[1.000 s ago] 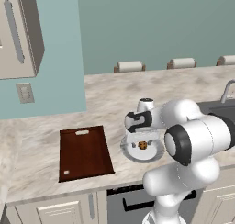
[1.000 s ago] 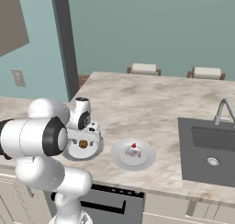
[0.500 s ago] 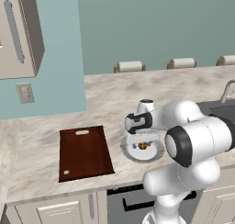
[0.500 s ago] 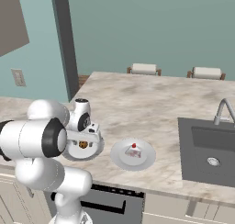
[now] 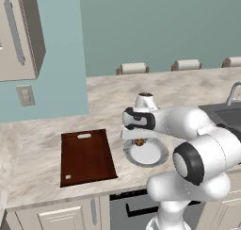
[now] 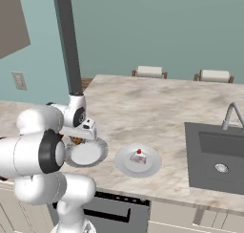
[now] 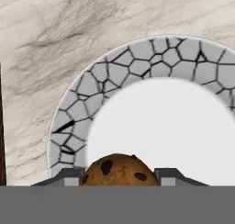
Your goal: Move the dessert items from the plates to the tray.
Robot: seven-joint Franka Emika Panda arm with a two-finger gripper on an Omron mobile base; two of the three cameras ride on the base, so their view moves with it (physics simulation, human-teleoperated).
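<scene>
The tan chocolate-chip cookie [image 7: 119, 170] hangs above the far left rim of a grey-rimmed plate [image 7: 114, 76], pinched between my two finger tips. My gripper [image 5: 140, 140] reaches straight down over this plate [image 5: 147, 154] and is shut on the cookie [image 5: 140, 142]. From the right, the gripper [image 6: 77, 140] hangs over the left plate [image 6: 88, 153]. A second plate [image 6: 125, 161] to its right carries the white cake piece [image 6: 138, 156] with a red topping. The dark reddish-brown tray [image 5: 87, 156] lies flat to the left of the cookie's plate, with nothing on it.
A sink [image 6: 219, 155] with a faucet [image 6: 231, 115] is set into the counter at the right. Stool backs [image 5: 133, 67] line the counter's far edge. A wall cabinet [image 5: 21, 33] hangs at the upper left. Marble counter [image 5: 113, 94] lies open behind the plates.
The fingers have closed in from wide open onto the cookie. The arm has moved up and to the left with the cookie, and the plates, cake and tray lie where they were.
</scene>
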